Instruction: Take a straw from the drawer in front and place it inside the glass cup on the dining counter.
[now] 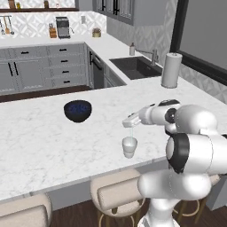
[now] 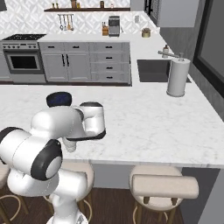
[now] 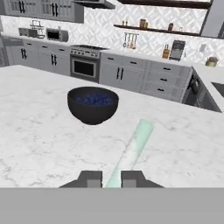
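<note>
My gripper (image 1: 130, 122) hangs just above the glass cup (image 1: 129, 146), a small whitish tumbler near the front edge of the dining counter (image 1: 44, 142). It is shut on the straw (image 1: 131, 131), which points down toward the cup's mouth. In the hand view the pale green straw (image 3: 133, 146) runs up and to the right from between the two fingertips of the gripper (image 3: 111, 179). The drawer is out of view.
A black bowl (image 1: 78, 110) stands on the counter to the left of the cup and also shows in the hand view as the bowl (image 3: 92, 104). A paper-towel roll (image 1: 171, 70) stands far right by the sink (image 1: 135, 66). Stools (image 1: 116, 195) sit under the overhang.
</note>
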